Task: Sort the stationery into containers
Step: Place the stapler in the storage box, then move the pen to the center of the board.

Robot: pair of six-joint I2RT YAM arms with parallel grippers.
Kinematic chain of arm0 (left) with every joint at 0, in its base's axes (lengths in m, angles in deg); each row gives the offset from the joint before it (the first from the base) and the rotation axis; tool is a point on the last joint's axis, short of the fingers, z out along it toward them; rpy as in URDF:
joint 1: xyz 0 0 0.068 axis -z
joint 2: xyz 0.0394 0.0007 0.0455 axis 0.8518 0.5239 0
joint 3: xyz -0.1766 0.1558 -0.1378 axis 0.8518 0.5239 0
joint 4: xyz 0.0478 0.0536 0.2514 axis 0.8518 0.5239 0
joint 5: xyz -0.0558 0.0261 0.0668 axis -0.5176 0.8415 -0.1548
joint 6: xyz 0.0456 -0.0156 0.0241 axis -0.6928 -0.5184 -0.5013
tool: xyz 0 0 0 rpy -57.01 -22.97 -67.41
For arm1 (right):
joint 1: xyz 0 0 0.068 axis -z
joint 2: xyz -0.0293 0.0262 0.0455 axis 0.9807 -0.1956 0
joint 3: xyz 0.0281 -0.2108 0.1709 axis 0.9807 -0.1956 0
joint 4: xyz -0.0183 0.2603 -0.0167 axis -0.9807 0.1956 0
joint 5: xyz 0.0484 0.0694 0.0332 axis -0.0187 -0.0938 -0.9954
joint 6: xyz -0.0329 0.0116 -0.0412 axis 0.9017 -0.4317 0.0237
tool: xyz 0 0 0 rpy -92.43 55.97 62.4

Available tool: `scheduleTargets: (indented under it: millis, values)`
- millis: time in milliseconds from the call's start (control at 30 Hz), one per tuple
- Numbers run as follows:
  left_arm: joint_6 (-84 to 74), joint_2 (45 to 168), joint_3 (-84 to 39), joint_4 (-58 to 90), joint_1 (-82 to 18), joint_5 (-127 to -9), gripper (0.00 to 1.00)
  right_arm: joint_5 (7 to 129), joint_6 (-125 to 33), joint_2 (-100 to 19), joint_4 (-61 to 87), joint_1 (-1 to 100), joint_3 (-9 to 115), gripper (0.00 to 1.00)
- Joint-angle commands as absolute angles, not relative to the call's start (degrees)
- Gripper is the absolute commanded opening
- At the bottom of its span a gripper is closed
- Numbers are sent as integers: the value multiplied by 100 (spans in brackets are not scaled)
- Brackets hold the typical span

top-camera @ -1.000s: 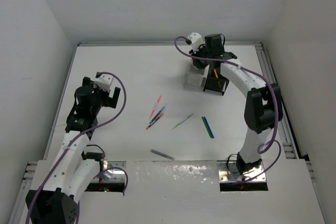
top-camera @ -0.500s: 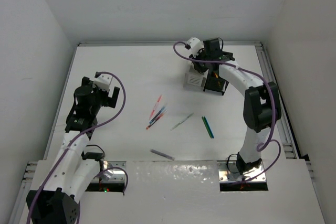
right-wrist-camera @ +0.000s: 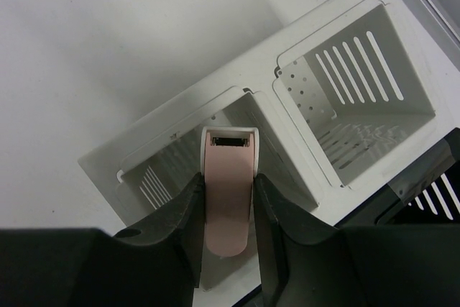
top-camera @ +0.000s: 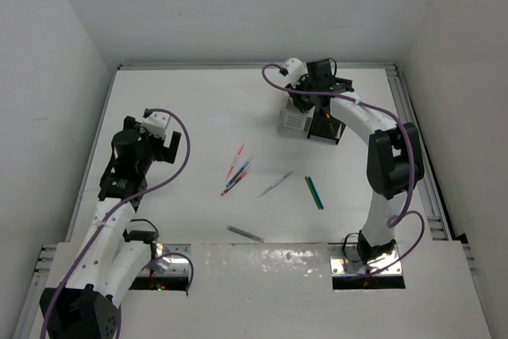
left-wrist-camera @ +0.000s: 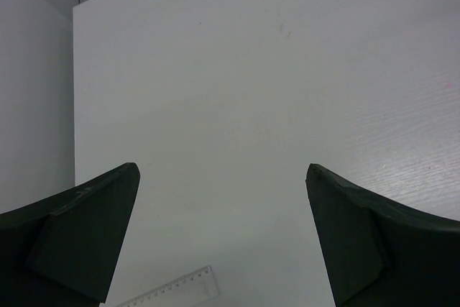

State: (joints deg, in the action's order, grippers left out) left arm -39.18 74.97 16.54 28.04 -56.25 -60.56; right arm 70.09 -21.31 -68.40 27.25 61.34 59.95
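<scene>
Top camera: high at near edge, whole table [top-camera: 198, 109] below. Left wrist: low over same table. Right wrist: close above white box [right-wrist-camera: 309, 98], seen from top too.

The white table [top-camera: 182, 109] bears 2 containers at 1 o'clock, standing side by side and touching: a white container [top-camera: 294, 121] and, to its right, a black container [top-camera: 327, 128]. Just off centre toward 9 o'clock, a red pen [top-camera: 238, 154] and blue pens [top-camera: 240, 173] lie close together, slanted alike. A pale pen [top-camera: 275, 184] lies near the centre at 5 o'clock. A green pen [top-camera: 314, 193] lies at 4 o'clock. A grey pen [top-camera: 244, 233] lies at 6 o'clock by the near edge. The left wrist view shows a pale ruler [left-wrist-camera: 171, 292] lying flat.
</scene>
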Motion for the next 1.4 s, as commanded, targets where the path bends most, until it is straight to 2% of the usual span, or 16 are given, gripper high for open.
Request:
scheduleTargets:
  millis: [0,133,500,600,633,667,733,800,833,867,967,1000,1067,1100,1233,1367]
  values:
    - [-3953,7462,1642,2527,-5691,-6100,100,7053,-2166,-6723,2552,6114,6255,32]
    - [-3970,7436,1616,2527,-5691,-6091,100,7132,-2157,-6776,2613,6123,6273,37]
    - [-3953,7427,1607,2545,-5691,-6144,100,7475,-2736,-6345,2745,5965,6562,43]
    - [-3935,7418,1607,2536,-5691,-6144,100,8518,-3821,-5898,2859,5659,6660,55]
    - [-3926,7409,1607,2545,-5691,-6144,100,9313,-4227,-5601,2946,5596,6607,62]
    - [-3918,7392,1624,2553,-5691,-6153,100,9669,-4632,-5450,3060,5518,6520,64]
    - [-3865,7365,1651,2553,-5691,-6161,100,10372,-5731,-5134,3334,5185,5828,64]
    - [-3821,7330,1668,2553,-5691,-6196,100,10402,-6460,-4738,3264,4703,4777,56]
    - [-3821,7330,1686,2553,-5691,-6214,100,10193,-6655,-4684,3290,4534,4544,50]
    - [-3803,7321,1686,2562,-5691,-6249,100,10069,-6910,-4727,3368,4393,4350,38]
    - [-3803,7295,1677,2597,-5682,-6276,100,9255,-7526,-5043,3642,3866,4059,18]
    - [-3803,7286,1677,2623,-5674,-6284,100,9033,-7527,-5096,3537,3612,3945,15]
    - [-3830,7242,1686,2659,-5656,-6276,100,8577,-7127,-5106,3109,3295,3778,15]
    - [-3830,7199,1703,2685,-5647,-6276,100,8478,-6871,-5036,2923,2954,3542,24]
    - [-3795,7102,1774,2711,-5638,-6276,100,8258,-5912,-4904,2446,2266,3004,43]
    - [-3715,7031,1818,2729,-5586,-6320,100,8731,-6347,-5079,2683,2115,3021,43]
